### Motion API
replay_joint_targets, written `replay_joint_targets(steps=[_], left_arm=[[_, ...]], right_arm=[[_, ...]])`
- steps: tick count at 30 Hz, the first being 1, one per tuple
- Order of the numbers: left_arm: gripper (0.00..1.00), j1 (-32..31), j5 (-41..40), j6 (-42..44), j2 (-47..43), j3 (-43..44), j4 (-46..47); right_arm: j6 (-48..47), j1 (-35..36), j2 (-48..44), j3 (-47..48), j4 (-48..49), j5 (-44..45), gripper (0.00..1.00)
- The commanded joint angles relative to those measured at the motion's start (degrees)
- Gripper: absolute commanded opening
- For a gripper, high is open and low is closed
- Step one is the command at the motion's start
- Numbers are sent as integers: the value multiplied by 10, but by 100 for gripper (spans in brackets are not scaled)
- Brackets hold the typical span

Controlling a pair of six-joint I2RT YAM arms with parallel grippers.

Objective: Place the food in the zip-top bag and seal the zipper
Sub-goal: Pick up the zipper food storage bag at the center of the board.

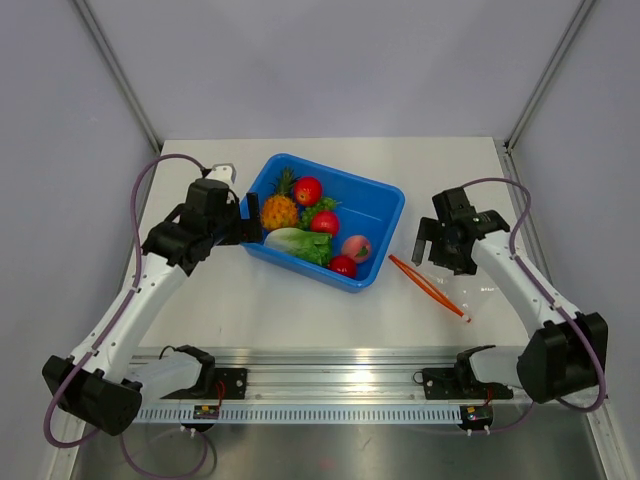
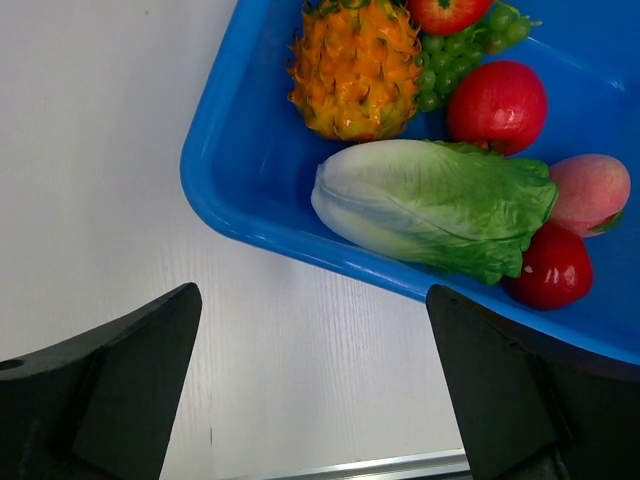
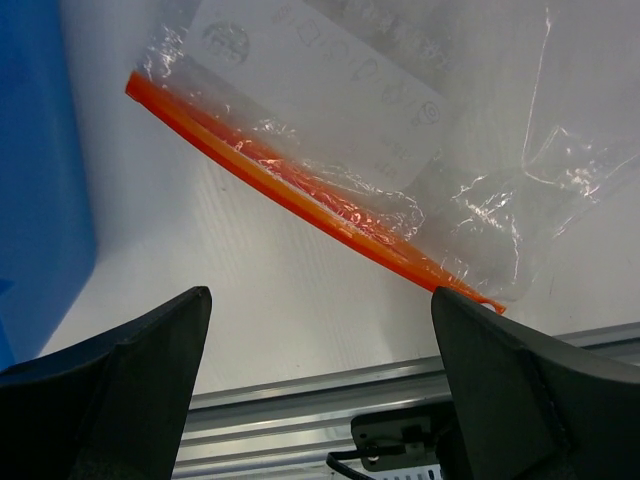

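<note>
The zip-top bag (image 1: 455,268) (image 3: 400,130) is lying flat and crinkled on the white surface (image 1: 250,310), in its right half, between the blue tub (image 1: 375,200) (image 2: 250,180) and the right edge. Its orange-red zipper (image 1: 428,287) (image 3: 310,205) is running diagonally from just beside the tub's near-right corner toward the near edge. No food is showing inside the bag.

All the food is sitting in the tub, which is resting near the middle of the surface, toward the far edge. The pineapple (image 1: 279,210) (image 2: 355,70) is standing at the tub's left end, and the cabbage (image 1: 298,245) (image 2: 430,205) is lying along the near wall. The peach (image 1: 356,247) (image 2: 590,190) is touching the cabbage's leafy end. Three round red fruits (image 1: 307,190) (image 2: 497,105) are lying among them, and a bunch of green grapes (image 2: 450,55) is peeking out beside the pineapple.

The right jaws are hanging released over the bag, their fingers (image 3: 120,380) spread wide on either side of the zipper and grasping nothing. The left jaws are hovering released at the tub's left end, their fingers (image 2: 130,380) set well apart above the near wall, empty.
</note>
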Motion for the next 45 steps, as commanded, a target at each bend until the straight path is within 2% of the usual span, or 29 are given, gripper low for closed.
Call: replay_joint_targets(steps=[1, 8, 14, 17, 20, 21, 25, 28, 29, 30, 36, 45], left_arm=[[99, -1, 20, 14, -1, 15, 12], [99, -1, 7, 29, -14, 6, 9], [99, -1, 2, 31, -15, 3, 8], [99, -1, 2, 31, -14, 2, 9], [99, -1, 3, 31, -13, 2, 9], [99, -1, 3, 31, -12, 1, 9], [99, -1, 10, 28, -9, 0, 8], [99, -1, 15, 23, -10, -4, 10], [99, -1, 16, 21, -10, -5, 11], [99, -1, 17, 21, -10, -4, 11], [99, -1, 19, 18, -6, -6, 12], [99, -1, 29, 16, 10, -1, 8]], right_arm=[[-12, -3, 41, 37, -28, -13, 98], [-43, 1, 102, 54, -31, -2, 94], [-86, 2, 154, 64, -31, 42, 93], [-109, 2, 166, 55, -4, 35, 88], [-134, 6, 177, 37, 32, 20, 78], [-139, 5, 184, 41, 28, -4, 67], [-169, 12, 182, 49, 48, -7, 63], [-195, 12, 163, 47, 58, -13, 64], [-210, 13, 157, 45, 65, -18, 86], [-218, 14, 150, 40, 69, -24, 90], [-280, 19, 152, 33, 63, 0, 91], [-386, 23, 116, -25, 111, 13, 90]])
